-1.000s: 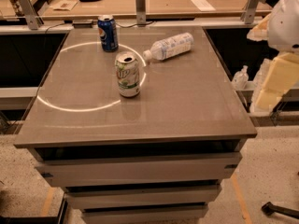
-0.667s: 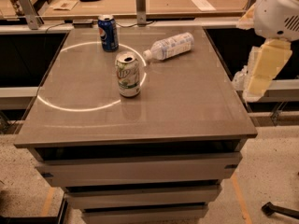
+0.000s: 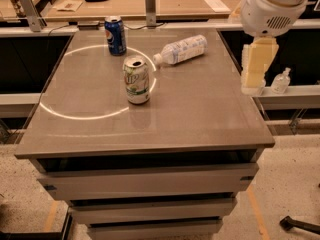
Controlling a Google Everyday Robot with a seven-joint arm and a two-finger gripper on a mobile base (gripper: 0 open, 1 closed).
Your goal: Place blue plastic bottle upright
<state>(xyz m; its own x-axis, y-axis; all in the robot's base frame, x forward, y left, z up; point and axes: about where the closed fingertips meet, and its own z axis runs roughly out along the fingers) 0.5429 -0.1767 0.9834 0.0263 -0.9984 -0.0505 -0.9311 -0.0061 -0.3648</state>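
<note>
Approach step: the blue plastic bottle [image 3: 181, 49] lies sideways on the tabletop [image 3: 200, 119]; the gripper [image 3: 253, 86] hangs off its edge, jaws' state untellable; next, reach across

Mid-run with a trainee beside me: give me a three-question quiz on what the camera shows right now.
1. True or false: the clear plastic water bottle with white cap stands upright on the grey table.
2. The robot's cream pincer hangs: A) above the bottle; B) by the table's edge on the camera's right; C) above a can.
3. How many drink cans stand upright on the table?
Key: 1 false, it lies on its side. 2 B. 3 two: the blue Pepsi can and the green-white 7UP can.
</note>
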